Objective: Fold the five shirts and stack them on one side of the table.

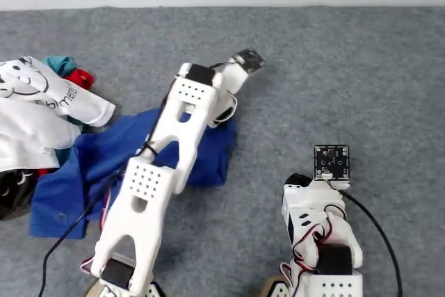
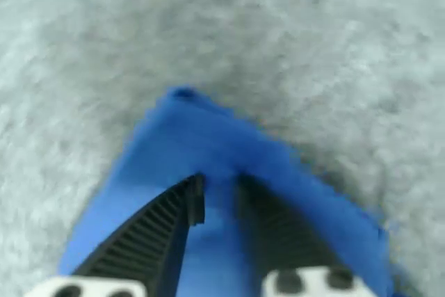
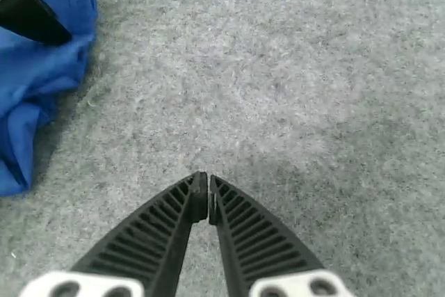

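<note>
A blue shirt (image 1: 76, 172) lies crumpled left of the table's middle, its right edge bunched up. My left arm stretches over it, and the left gripper (image 2: 217, 187) is shut on a fold of the blue shirt (image 2: 201, 137) at that right edge, just above the grey carpet. The same blue shirt (image 3: 42, 81) appears in the right wrist view, with a dark finger (image 3: 31, 17) of the left gripper on it. My right gripper (image 3: 208, 198) is shut on nothing over bare carpet, and the right arm (image 1: 316, 220) sits folded back at the near right.
A pile of other shirts lies at the left edge: white printed ones (image 1: 38, 102), a teal and red one (image 1: 73, 73), and a black one (image 1: 10, 196). The grey carpet (image 1: 348, 74) covers the table. A cable (image 1: 379, 227) trails off the right arm.
</note>
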You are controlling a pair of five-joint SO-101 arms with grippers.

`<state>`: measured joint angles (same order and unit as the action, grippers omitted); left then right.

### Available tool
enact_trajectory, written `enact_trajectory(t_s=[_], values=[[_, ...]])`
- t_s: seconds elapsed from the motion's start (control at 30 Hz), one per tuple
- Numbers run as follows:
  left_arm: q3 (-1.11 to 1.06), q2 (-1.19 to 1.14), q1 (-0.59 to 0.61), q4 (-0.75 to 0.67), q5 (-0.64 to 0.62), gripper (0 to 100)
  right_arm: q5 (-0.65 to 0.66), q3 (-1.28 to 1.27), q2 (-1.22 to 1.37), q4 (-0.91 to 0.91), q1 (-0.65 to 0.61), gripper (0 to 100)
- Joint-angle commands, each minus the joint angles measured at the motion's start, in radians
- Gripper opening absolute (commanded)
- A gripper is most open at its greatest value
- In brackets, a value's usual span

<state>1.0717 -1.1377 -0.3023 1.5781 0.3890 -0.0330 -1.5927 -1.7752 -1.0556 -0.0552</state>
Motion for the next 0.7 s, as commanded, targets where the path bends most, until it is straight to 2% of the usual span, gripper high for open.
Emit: enact_trajectory(t_s=[0.0,0.07,0.27,0.43,0.67], values=[[0.240,-0.061,0.005,0.129,0.043,1,-0.009,0.008,-0.004,0.004,0.007,0.8],[0.361,-0.095,0.006,0.173,0.041,1,-0.009,0.008,-0.004,0.004,0.007,0.8],[0.602,-0.110,0.017,0.180,-0.025,1,-0.009,0.008,-0.004,0.004,0.007,0.8],[0.576,-0.026,0.017,0.180,-0.068,1,-0.009,0.015,-0.004,0.002,0.007,0.8],[0.564,0.215,0.051,0.181,-0.133,1,-0.011,0.097,0.005,-0.004,0.007,0.8]])
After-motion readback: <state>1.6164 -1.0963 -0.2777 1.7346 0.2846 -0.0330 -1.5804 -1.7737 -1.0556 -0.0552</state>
